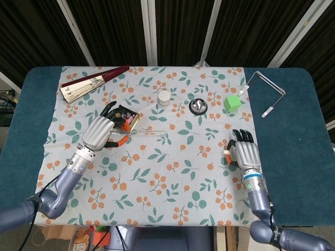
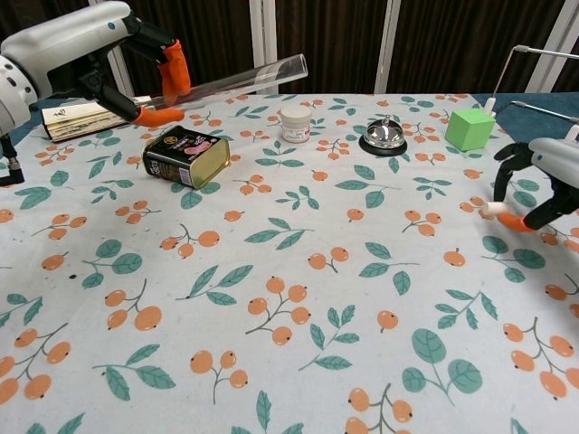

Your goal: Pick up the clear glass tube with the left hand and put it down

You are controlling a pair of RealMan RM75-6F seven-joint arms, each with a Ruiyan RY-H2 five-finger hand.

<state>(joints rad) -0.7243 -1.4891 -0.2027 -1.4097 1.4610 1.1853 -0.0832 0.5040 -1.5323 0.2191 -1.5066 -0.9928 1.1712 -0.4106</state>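
Both hands report: my left hand [image 2: 86,54] pinches the tube [image 2: 237,80] aloft, tilted, above the tin [image 2: 185,155]. My right hand [image 2: 543,181] holds a small white piece, thumb against fingers, just off the cloth [image 2: 298,298].

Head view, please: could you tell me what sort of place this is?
Probably a robot test bench: a table under a printed cloth, dark curtains behind, and unrelated props such as a bell and green cube.
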